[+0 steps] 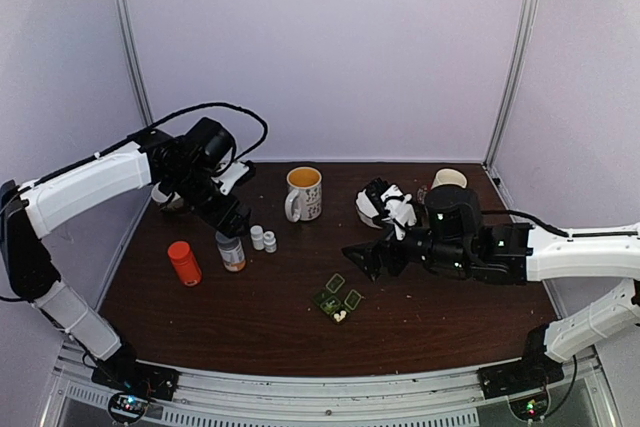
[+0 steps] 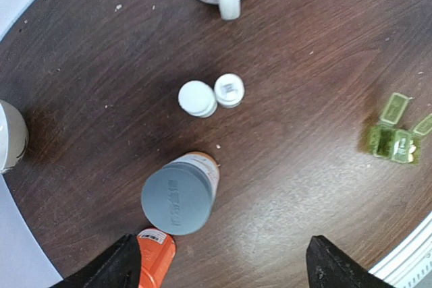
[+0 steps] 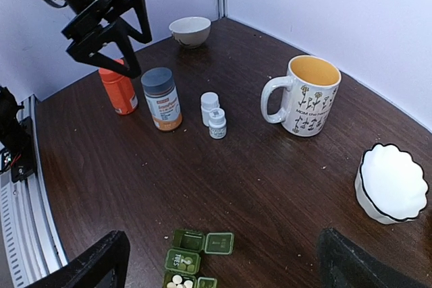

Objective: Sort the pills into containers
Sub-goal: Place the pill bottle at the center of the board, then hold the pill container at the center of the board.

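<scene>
Wide left gripper [image 2: 223, 241] over cylindrical bottle [image 2: 177, 199]; wide right gripper [image 3: 223, 234] near green plastic pillbox [image 3: 182, 261].

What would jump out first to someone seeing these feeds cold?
The left gripper, open, hangs above the grey-capped bottle on the left of the overhead view, beside an orange bottle. Then the small green pill box near the front centre, lids up with white pills inside, the open right gripper close beside it.
</scene>
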Robot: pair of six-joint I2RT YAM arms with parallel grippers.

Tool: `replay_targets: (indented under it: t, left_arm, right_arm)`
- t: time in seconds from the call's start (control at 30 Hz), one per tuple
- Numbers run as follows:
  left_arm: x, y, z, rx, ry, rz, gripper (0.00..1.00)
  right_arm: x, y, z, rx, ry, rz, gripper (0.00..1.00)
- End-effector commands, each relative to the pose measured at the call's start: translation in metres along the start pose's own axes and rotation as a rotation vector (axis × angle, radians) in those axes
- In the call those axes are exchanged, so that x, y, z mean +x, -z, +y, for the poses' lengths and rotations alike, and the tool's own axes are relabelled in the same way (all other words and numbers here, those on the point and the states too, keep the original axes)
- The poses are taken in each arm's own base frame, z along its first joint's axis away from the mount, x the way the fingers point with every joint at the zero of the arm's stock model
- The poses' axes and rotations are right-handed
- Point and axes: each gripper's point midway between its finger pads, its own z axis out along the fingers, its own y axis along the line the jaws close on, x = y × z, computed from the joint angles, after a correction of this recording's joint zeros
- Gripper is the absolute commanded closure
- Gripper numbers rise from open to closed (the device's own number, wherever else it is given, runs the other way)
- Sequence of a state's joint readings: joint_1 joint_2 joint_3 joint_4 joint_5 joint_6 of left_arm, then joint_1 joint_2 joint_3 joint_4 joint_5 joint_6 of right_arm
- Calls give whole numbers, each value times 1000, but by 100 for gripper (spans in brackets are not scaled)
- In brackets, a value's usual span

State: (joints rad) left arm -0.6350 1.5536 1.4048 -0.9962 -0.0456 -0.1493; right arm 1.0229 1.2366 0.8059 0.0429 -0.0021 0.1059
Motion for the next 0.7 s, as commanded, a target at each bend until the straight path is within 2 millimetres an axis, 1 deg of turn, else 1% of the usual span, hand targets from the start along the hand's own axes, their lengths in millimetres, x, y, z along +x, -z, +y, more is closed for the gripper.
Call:
replay_targets:
  t: [0.0, 0.1, 0.17, 0.23, 0.37, 0.5, 0.57, 0.67]
  left_arm:
    - [-9, 16, -15, -16, 33, -114, 10]
    - [-15, 27, -33, -23, 47, -192, 7]
    - [-18, 37, -45, -12, 61, -248, 4]
    - [-18, 40, -52, -14, 80, -277, 3]
    - [-18, 42, -57, -2, 130, -344, 2]
    - [-20, 43, -58, 43, 189, -453, 2]
    - [-23, 41, -64, 82, 178, -484, 3]
    - [-27, 32, -81, 153, 120, -488, 10]
  right_arm:
    - [-21, 3, -15, 82, -66, -83, 0]
    - [-26, 9, -21, 111, -121, -105, 0]
    - [-25, 14, -32, 168, -189, -110, 0]
    - [-23, 17, -35, 186, -217, -98, 0]
    - [-17, 20, -33, 172, -218, -72, 0]
    - [-8, 25, -27, 128, -234, -71, 1]
    - [-2, 23, -22, 101, -223, -36, 2]
    - [5, 18, -13, 62, -209, 38, 3]
